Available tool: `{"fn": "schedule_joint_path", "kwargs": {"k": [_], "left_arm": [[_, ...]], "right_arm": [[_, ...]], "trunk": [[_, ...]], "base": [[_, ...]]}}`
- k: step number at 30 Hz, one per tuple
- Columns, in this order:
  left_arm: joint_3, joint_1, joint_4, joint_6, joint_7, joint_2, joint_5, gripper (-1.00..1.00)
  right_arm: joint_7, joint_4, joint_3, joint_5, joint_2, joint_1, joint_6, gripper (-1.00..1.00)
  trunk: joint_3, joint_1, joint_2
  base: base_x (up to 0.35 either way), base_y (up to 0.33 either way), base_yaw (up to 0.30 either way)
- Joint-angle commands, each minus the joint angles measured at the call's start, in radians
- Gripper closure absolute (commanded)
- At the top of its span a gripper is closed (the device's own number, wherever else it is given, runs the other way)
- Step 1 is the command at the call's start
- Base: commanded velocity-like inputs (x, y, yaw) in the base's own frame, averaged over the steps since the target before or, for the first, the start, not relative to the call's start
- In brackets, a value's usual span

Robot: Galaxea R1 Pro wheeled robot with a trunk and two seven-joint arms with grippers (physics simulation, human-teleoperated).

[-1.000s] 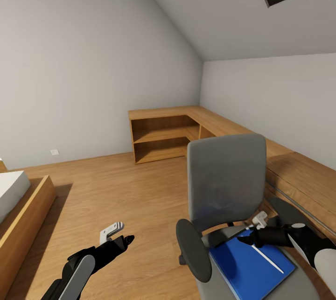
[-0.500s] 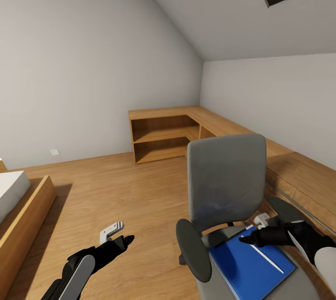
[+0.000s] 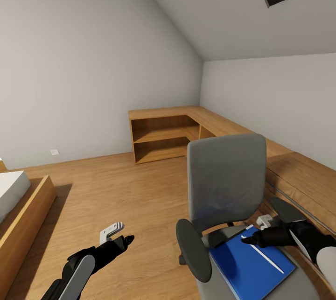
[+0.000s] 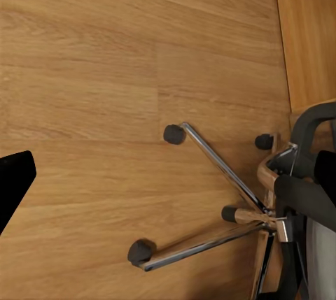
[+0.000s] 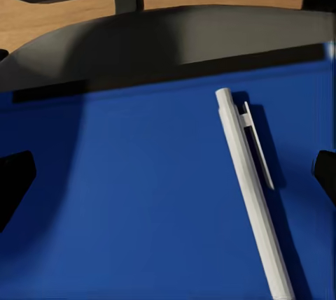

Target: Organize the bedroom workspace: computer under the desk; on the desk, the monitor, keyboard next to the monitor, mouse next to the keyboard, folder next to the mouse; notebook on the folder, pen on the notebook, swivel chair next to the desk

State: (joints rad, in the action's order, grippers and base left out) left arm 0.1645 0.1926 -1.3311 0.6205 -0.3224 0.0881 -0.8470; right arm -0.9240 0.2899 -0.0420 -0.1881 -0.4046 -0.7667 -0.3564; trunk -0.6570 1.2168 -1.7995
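Far left, head view: wooden bed frame with white mattress (image 3: 18, 206), cut off by the edge. Left black end effector (image 3: 125, 239) hangs low over the wood plank floor (image 3: 121, 192), holding nothing; its tips look drawn together there, but the left wrist view shows two dark fingertips wide apart, one at each side edge. That wrist view also shows the chrome five-star chair base with black casters (image 4: 203, 216), partly cut off.

Centre: grey swivel chair with black armrests (image 3: 226, 183). On its seat lies a flat blue folder or notebook (image 3: 252, 265); which one is unclear. A slim white pen (image 3: 263, 254) lies on top.

Right black end effector (image 3: 247, 240) hovers just above the pen's far end; in the right wrist view the dark fingertips (image 5: 14, 181) stand well apart either side of the pen (image 5: 253, 191), empty.

Behind and right: light wooden L-shaped surface with open shelves (image 3: 163, 134), its right run partly hidden by the chair.
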Motion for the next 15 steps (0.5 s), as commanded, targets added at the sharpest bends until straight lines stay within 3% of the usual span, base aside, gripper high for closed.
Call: {"fn": "schedule_joint_path", "kwargs": {"k": [1,15], "left_arm": [[0.002,0.001,-0.001,0.001,-0.010,0.001,-0.011,-1.00],[0.003,0.001,0.000,0.001,-0.009,0.001,-0.011,-1.00]], "right_arm": [[-0.003,0.002,-0.004,0.002,-0.002,0.000,-0.009,-1.00],[-0.003,0.003,-0.004,0.001,-0.010,0.000,-0.026,-1.00]], "trunk": [[-0.001,0.000,-0.001],[-0.001,0.000,-0.001]], "base": [[0.000,0.000,0.000],[0.000,0.000,0.000]]}}
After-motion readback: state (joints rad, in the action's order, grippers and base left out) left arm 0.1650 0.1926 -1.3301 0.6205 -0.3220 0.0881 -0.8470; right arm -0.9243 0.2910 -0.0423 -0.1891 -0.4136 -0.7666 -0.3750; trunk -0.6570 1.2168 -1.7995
